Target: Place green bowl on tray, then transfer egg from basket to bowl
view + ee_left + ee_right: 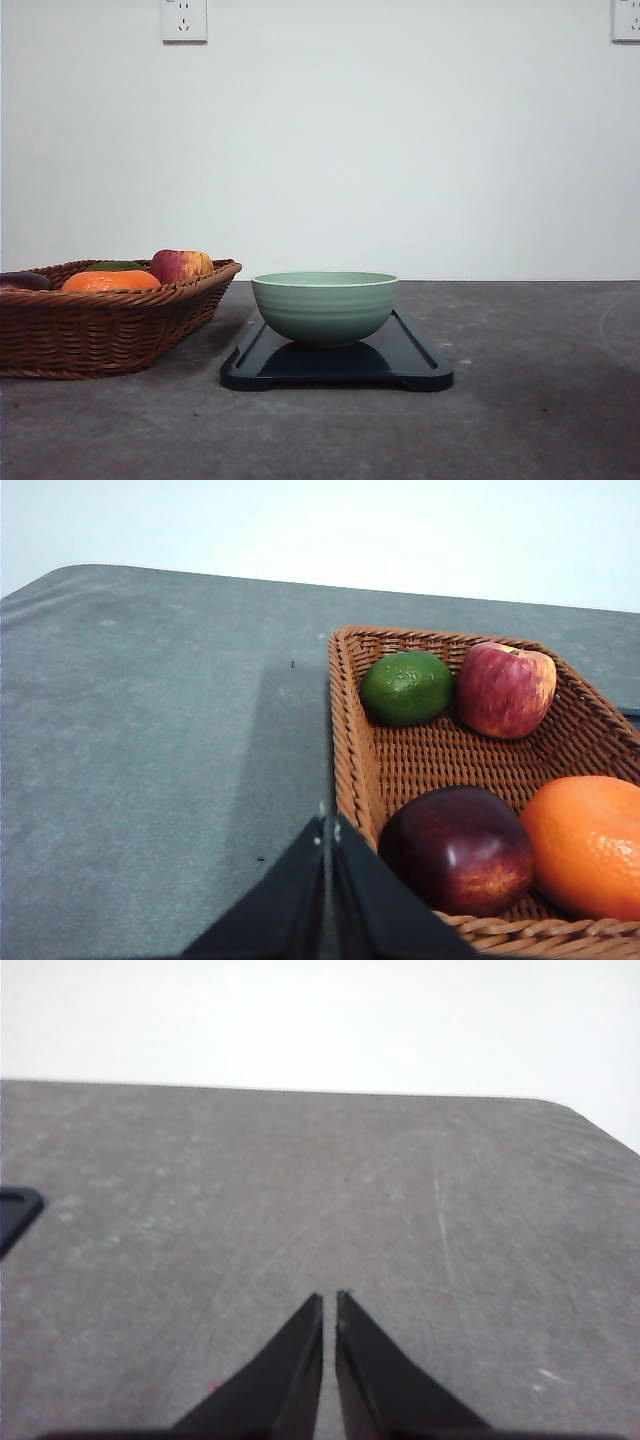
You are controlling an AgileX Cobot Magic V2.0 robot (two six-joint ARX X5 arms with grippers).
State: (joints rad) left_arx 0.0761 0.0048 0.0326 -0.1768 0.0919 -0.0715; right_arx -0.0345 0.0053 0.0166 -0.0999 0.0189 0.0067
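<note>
Fingers of the left gripper (329,825) are pressed together, empty, beside the woven wicker basket (100,325); the right gripper (330,1298) is likewise closed over bare grey table (300,1190). At three o'clock from the basket, the ridged green bowl (325,307) is seated on the glossy tray (420,370).

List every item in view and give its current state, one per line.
Green bowl: upright on the tray.
Tray: flat on the table, bowl on it.
Basket: on the table, holding fruit.
Red apple: in the basket.
Lime: beside the apple.
Orange: in the basket.
Dark red fruit: in the basket.
Left end effector: shut, empty.
Right end effector: shut, empty.
</note>
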